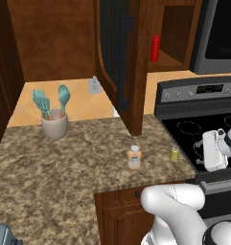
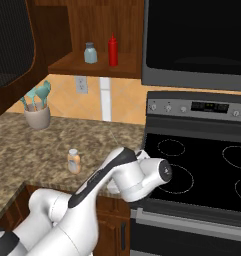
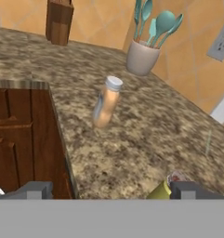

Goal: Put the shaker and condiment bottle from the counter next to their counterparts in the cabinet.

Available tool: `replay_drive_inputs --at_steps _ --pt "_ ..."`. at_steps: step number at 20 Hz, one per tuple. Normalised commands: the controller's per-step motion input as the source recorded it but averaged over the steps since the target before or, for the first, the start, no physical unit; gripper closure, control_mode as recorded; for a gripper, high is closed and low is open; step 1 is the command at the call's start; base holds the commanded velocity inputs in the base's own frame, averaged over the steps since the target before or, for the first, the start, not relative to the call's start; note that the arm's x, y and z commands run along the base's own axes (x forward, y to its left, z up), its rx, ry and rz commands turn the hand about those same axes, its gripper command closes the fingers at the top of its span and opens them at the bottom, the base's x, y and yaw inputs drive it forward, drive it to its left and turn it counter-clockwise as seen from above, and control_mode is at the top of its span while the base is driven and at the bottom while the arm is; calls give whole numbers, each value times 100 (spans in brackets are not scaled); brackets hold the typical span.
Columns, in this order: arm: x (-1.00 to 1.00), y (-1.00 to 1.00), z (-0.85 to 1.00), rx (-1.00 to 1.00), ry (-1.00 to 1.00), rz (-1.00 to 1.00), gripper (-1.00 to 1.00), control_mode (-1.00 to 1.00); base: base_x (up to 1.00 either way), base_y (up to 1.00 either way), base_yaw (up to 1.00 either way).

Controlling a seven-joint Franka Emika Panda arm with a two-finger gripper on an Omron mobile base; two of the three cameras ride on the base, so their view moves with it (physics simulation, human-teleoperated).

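Two small items stand on the speckled counter (image 1: pixel 64 162): an orange condiment bottle with a pale cap, and to its right a little yellow-green shaker. My gripper (image 1: pixel 200 153) (image 3: pixel 114 190) hovers over the stove's left edge, open, facing the yellow-green shaker from a short way off. That shaker sits low in the hand view, close to my right fingertip (image 3: pixel 192 189). The wall cabinet's door (image 1: pixel 119 57) is swung open. On its shelf (image 2: pixel 92 67) stand a red squeeze bottle (image 1: pixel 155 48) (image 2: pixel 112 50) and a blue-grey shaker (image 2: pixel 90 52).
A beige holder with teal utensils (image 1: pixel 54 122) (image 2: pixel 37 116) (image 3: pixel 141 58) stands at the back of the counter. The black stove (image 1: pixel 203 124) (image 2: pixel 202 165) is on the right, with a microwave (image 2: pixel 197 40) above. The open door's lower edge (image 3: pixel 60 21) hangs over the counter.
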Motion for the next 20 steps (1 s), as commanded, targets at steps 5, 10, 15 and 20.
replay_drive_inputs --at_steps 5,10,15,20 --pt "20 0 -13 0 0 0 -100 -100 0 0 0" --pt "27 0 -15 0 0 0 -100 -100 0 0 0" --pt "6 -1 -7 0 1 0 -100 -100 0 0 0" --pt "0 -7 -4 0 3 1 -100 -100 0 0 0"
